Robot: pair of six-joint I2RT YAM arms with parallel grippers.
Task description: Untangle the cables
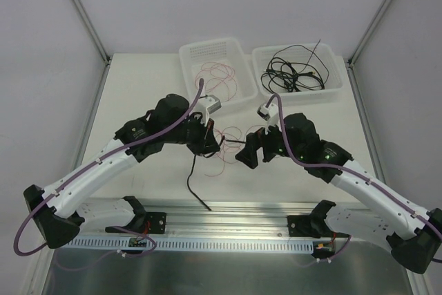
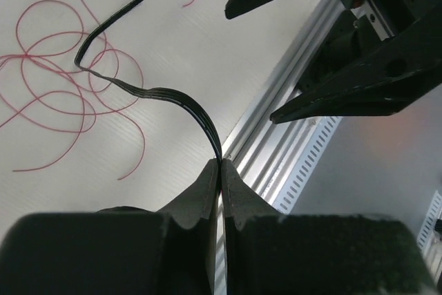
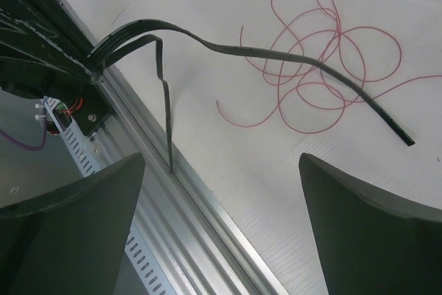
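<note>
Left hand [image 2: 221,164] is pressed together, pinching the black ribbon cable [image 2: 166,94] partway along its length. One run sags toward the aluminium rail [image 2: 276,122]. The other arcs out over the red wire [image 2: 62,81], its cut end free above the worktop [image 1: 138,101]. Right hand [image 3: 221,158] is spread wide and holds nothing, facing the left hand from close by.

The red wire lies in loose overlapping loops on the worktop between and just beyond the two hands, under the ribbon. I cannot tell whether the ribbon passes through any loop or only crosses over them.

At the far edge, the left bin [image 1: 183,56] holds more red loops and the right bin [image 1: 257,60] holds the black cables [image 1: 293,74].

Handling, as a judgement:
- **Ribbon:** light, flat and limp, but it keeps a kink. Best taken near the free end, gripped across the flat face.
- **Red wire:** very fine, springy and likely to snag or slip. Take it on a single outer strand, not on the knot of loops.

No brand, label or readable writing shows in any view.
</note>
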